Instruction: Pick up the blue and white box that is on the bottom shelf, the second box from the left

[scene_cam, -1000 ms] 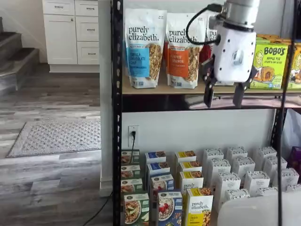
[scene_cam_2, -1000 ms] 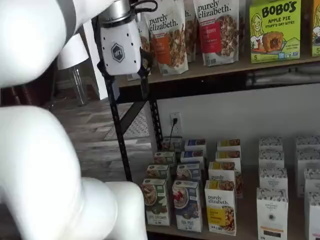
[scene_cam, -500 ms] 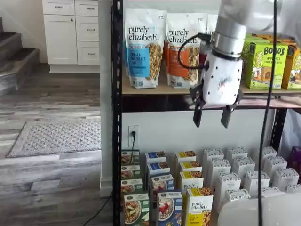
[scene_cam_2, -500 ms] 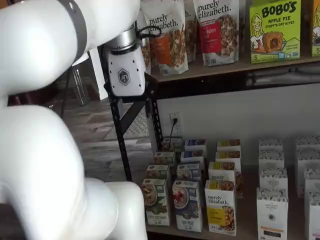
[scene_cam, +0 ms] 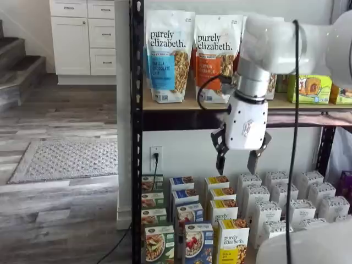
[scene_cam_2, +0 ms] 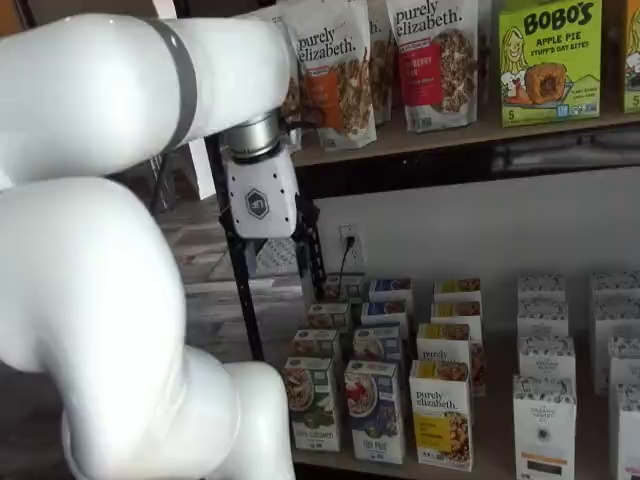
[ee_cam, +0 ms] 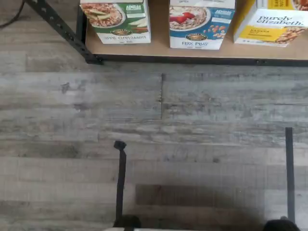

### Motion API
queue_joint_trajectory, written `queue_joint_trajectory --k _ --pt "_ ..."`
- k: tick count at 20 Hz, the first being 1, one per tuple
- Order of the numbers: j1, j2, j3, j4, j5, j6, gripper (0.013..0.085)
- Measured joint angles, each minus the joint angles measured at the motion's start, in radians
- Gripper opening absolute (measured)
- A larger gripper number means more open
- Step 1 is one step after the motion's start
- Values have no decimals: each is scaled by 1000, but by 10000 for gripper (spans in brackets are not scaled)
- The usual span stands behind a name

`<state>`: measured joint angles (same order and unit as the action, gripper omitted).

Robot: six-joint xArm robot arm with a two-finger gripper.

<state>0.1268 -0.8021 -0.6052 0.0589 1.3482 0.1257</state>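
A white robot arm hangs in front of a black metal rack, its claw (scene_cam: pixel 237 161) right of centre in a shelf view, well above the boxes, its two black fingers spread apart and holding nothing. In the other shelf view it shows left of centre, in front of a rack post. The step in hand looks like the approach: the claw is not yet at the target. The blue and white box (scene_cam: pixel 198 243) stands upright in the front row of the bottom shelf (scene_cam_2: pixel 500 445), at the lower middle of both shelf views, just beside a green-fronted box (scene_cam: pixel 159 243) and a yellow box (scene_cam: pixel 234 241) printed "purely elizabeth". The wrist view shows the blue box's front reading "FLAX PLUS", and the green one something like "APPLE CINNAMON", blurred. The next move likely calls for lowering and lining the fingers up with that box alone, clear of its close neighbours. On the shelf above, bags (scene_cam: pixel 169 55) read "purely elizabeth", and a green carton (scene_cam_2: pixel 549 60) at upper right reads "BOBO'S APPLE PIE".
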Motion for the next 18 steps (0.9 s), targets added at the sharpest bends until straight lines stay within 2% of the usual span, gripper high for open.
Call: queue_joint_trajectory --k 5,18 --pt "28 62 55 -9 -104 25 850" --pt "61 201 136 4 -341 42 850"
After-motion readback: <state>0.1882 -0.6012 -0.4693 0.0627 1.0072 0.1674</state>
